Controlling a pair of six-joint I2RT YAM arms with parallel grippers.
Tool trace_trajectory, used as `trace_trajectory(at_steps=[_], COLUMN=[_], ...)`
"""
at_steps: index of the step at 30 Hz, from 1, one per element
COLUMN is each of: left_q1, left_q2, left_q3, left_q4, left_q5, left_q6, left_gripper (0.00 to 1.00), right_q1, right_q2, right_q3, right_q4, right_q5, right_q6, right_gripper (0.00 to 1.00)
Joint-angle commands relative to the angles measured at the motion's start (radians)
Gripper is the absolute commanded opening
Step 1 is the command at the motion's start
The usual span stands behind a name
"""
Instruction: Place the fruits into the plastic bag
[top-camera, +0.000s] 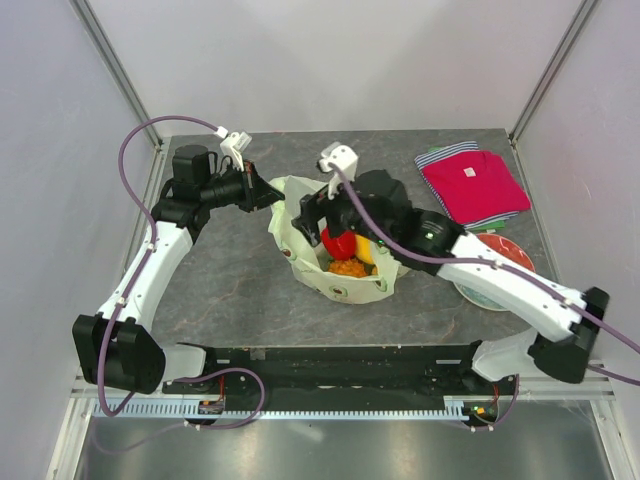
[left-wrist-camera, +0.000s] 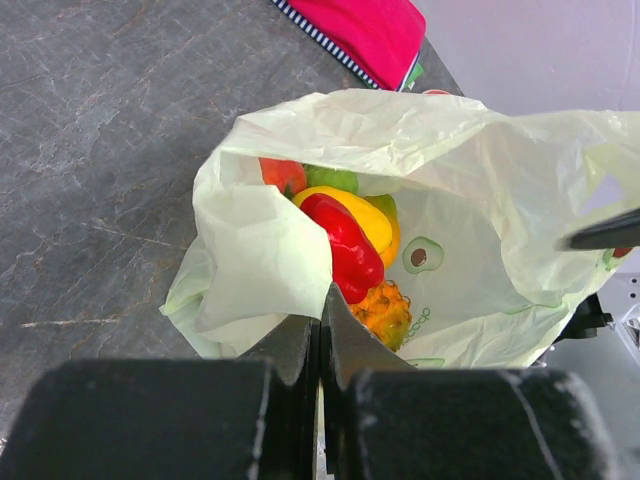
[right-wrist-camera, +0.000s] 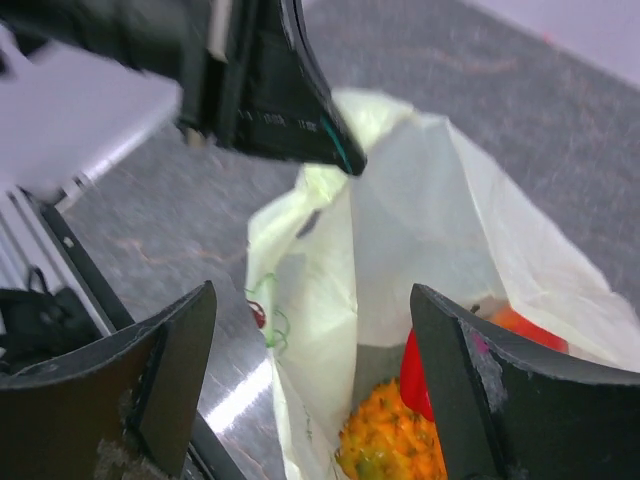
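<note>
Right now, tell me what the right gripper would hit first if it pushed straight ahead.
Probably the plastic bag: the right gripper, jaws open, points into its mouth at the pale inner film. The pineapple and red piece lie lower, just off that line; depth is unclear.

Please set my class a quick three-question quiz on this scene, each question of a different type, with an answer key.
1. True or false: the left gripper is shut on the rim of the thin, crinkly pale-green plastic bag.
2. Multiple choice: where is the spiky orange toy pineapple? A: inside the bag. B: held by a gripper. C: lying outside the bag, next to it.
3. Fill in the blank: the right gripper, over the bag's mouth, has its jaws ____.

Key: 1 true; 2 A; 3 open.
</note>
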Motion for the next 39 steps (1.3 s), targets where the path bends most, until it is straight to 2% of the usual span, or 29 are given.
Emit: trace_trajectory(at_steps=[1,5,7,11,17,25,26,28,29,30,31,35,39], left_q1=[0.005,0.005,0.005,0.004,0.004,0.004,0.004,0.004,0.004,0.004,0.005,0.007,0.016], left_q2=[-0.013,-0.014,-0.011,-0.011,-0.006,-0.003,-0.003,-0.002,0.0,0.003,0.012,0.017,0.035], left_q3=[0.004,0.004,0.004,0.006,0.004,0.006,0.006,0.009,0.012,0.026,0.036,0.182,0.326], left_q4=[0.023,0.02,0.02,0.018,0.02,0.02,0.02,0.02,0.02,0.02,0.018,0.012,0.009], left_q5=[0.007,0.004,0.002,0.001,-0.001,-0.001,-0.004,-0.001,0.002,0.011,0.019,0.033,0.025], left_q6=[-0.005,-0.002,-0.002,-0.002,-0.002,-0.001,-0.001,-0.001,-0.001,-0.005,-0.019,-0.077,-0.128], left_gripper=[0.02,0.02,0.02,0.02,0.02,0.01,0.02,0.02,0.01,0.02,0.01,0.01,0.02], right_q1=[0.001,0.001,0.001,0.001,0.001,0.001,0.001,0.001,0.001,0.001,0.001,-0.052,-0.182], right_q2=[-0.164,-0.239,-0.29,-0.327,-0.339,-0.308,-0.302,-0.281,-0.272,-0.253,-0.244,-0.207,-0.172], right_q3=[-0.01,0.044,0.031,0.004,-0.119,-0.185,-0.186,-0.18,-0.167,-0.153,-0.138,0.06,0.24], right_q4=[0.109,-0.112,-0.169,-0.31,-0.306,-0.304,-0.303,-0.301,-0.298,-0.298,-0.301,-0.325,-0.329], right_q5=[0.036,0.182,0.235,0.2,0.058,0.185,0.192,0.197,0.199,0.214,0.257,0.338,0.338], right_q6=[0.046,0.062,0.064,0.076,0.084,0.07,0.069,0.063,0.062,0.067,0.069,0.0,-0.071], right_gripper=[0.84,0.82,0.82,0.8,0.74,0.68,0.65,0.49,0.38,0.08,0.0,0.0,0.0])
